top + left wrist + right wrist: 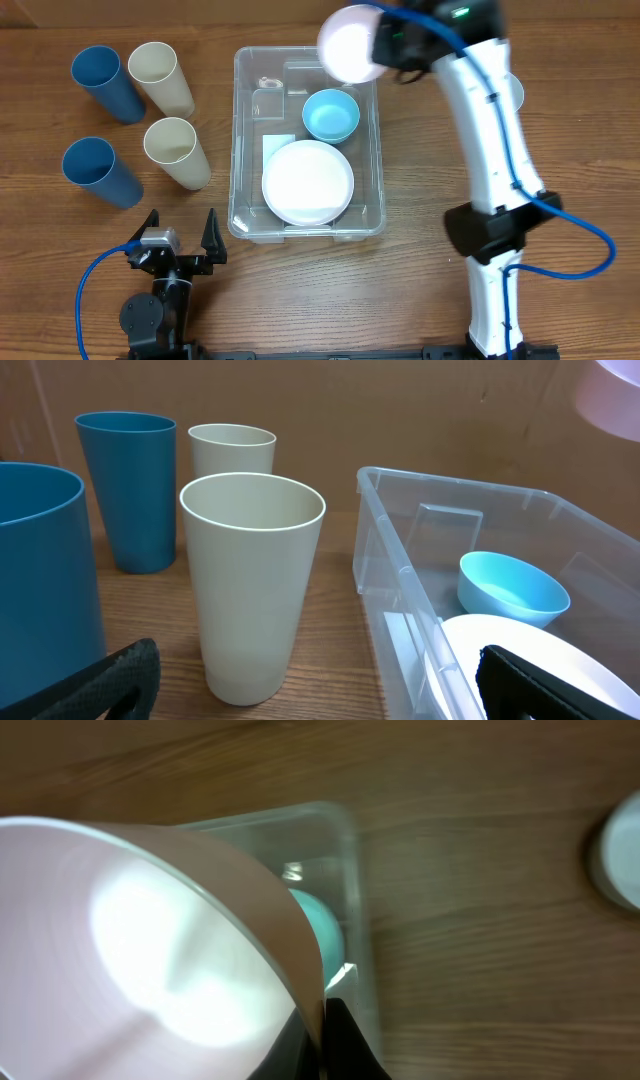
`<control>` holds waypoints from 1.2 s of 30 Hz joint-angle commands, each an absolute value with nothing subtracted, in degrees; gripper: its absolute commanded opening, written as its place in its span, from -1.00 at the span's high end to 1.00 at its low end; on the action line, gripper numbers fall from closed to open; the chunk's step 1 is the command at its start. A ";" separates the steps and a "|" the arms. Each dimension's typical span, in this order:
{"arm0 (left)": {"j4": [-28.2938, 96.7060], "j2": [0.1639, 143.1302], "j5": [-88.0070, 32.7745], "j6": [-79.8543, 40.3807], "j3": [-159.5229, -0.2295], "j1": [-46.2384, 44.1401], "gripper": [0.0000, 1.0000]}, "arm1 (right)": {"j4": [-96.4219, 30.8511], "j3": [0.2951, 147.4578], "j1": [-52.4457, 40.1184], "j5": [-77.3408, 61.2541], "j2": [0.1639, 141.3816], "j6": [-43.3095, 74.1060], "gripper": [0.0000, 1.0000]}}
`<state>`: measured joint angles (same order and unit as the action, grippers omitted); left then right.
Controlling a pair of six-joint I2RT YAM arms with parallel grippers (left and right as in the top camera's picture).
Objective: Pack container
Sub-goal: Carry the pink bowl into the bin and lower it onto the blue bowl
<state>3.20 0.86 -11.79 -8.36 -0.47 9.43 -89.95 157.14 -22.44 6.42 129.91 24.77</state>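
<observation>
The clear container (240,140) stands mid-table and holds a white plate (308,182) and a light blue bowl (331,114). My right gripper (385,45) is shut on the rim of a pale pink bowl (350,43), held above the container's far right corner. In the right wrist view the pink bowl (140,940) fills the left, pinched between the fingers (325,1040); the container (350,870) and blue bowl (320,925) lie below. My left gripper (178,240) is open and empty near the front edge, left of the container (400,560).
Two blue cups (105,82) (98,170) and two cream cups (160,76) (175,152) stand left of the container. A whitish round thing (620,850) lies on the table at the right, partly behind the right arm.
</observation>
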 commanded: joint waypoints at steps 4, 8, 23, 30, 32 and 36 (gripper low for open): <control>3.18 0.32 -11.88 -7.27 -0.27 9.74 -1.00 | -86.30 151.35 -27.16 13.96 129.36 25.52 0.92; 3.18 0.32 -11.88 -7.27 -0.27 9.74 -1.00 | -83.64 141.49 -27.16 13.98 129.40 25.76 0.92; 3.18 0.32 -11.88 -7.29 -0.27 9.74 -1.00 | -76.88 132.49 -27.27 13.23 129.47 23.46 0.14; 3.18 0.32 -11.88 -7.27 -0.27 9.74 -1.00 | -77.43 132.90 -27.57 11.31 129.36 19.16 0.13; 3.18 0.32 -11.86 -7.27 -0.27 9.74 -1.00 | -77.62 133.29 -27.81 11.31 129.32 18.79 0.13; 3.18 0.32 -11.88 -7.27 -0.27 9.74 -1.00 | -77.49 133.14 -28.01 9.78 129.34 18.52 0.42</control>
<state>3.20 0.86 -11.79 -8.36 -0.47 9.43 -77.58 132.55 -27.51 11.20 129.93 19.59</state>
